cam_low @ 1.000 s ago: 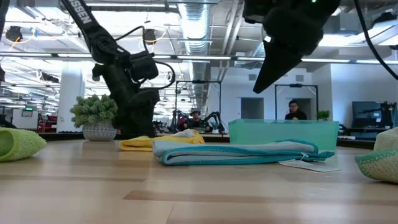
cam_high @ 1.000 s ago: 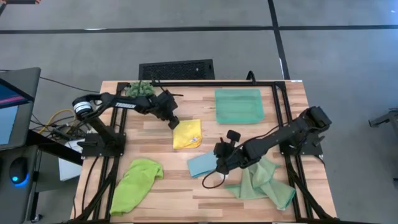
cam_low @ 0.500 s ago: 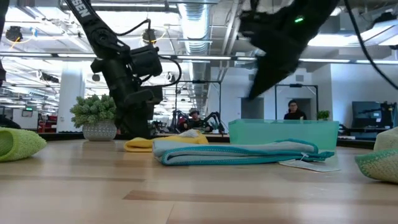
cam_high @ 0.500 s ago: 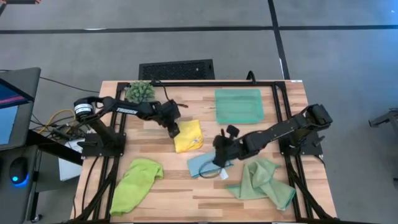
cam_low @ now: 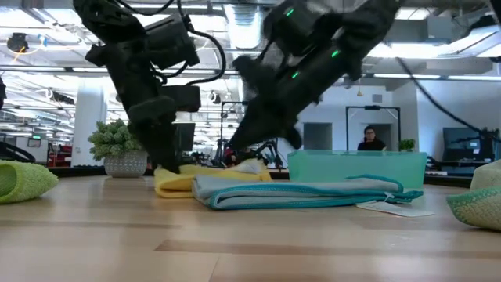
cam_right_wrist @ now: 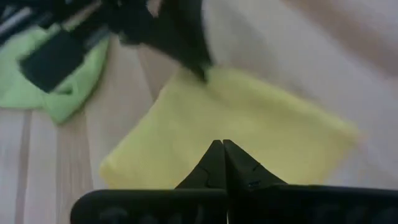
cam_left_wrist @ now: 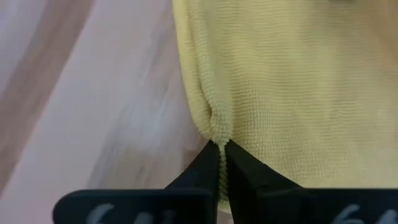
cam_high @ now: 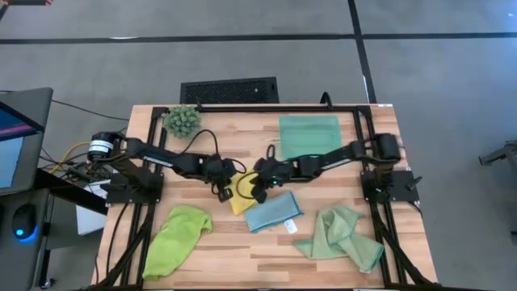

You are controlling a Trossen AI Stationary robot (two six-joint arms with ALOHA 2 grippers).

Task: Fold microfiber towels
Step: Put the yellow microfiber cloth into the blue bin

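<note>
- Microfiber towels, four of them, lie across the table (cam_high: 323, 242); going left to right, we first see the lime green towel (cam_high: 178, 238) crumpled near the front-left corner, which we judge still unfolded.
- At the table's middle we have the yellow towel (cam_high: 240, 198), small and partly folded, with our left gripper on it and the right one above it.
- Our left gripper (cam_left_wrist: 220, 163) has its fingers pinched together on the yellow towel's edge.
- Our right gripper (cam_right_wrist: 222, 163) hangs over the same towel with its fingers closed and no cloth between them.
- Just beside it, the light blue towel (cam_high: 273, 212) lies flat in a neat rectangle, which we judge finished.
- The teal tray (cam_high: 310, 136) sits behind, holding no towel.
- The sage green towel (cam_high: 341, 236) is rumpled at the front right, still left to do.
</note>
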